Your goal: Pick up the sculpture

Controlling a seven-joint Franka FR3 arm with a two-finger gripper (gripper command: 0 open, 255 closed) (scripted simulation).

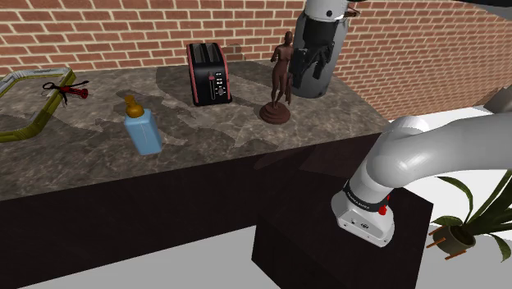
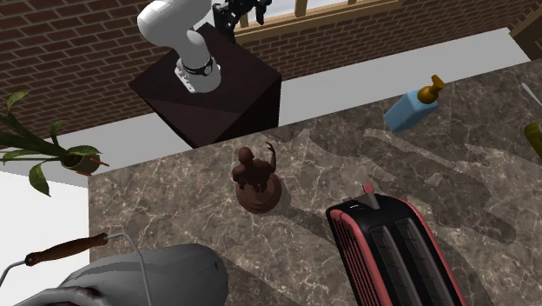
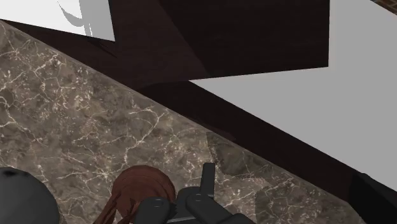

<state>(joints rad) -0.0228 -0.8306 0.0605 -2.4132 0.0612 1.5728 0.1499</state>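
Standing upright, sculpture [image 1: 281, 78] well away from gripper [image 1: 313, 69].

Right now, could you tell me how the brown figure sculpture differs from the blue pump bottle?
The dark brown figure sculpture is a slender standing human form on a round base; the light blue pump bottle is a squat, flat-sided block with an orange pump. The sculpture looks taller. It stands further back, to the shoulder view's right of the bottle, which sits nearer the front edge. Both stand upright on the dark marbled counter.
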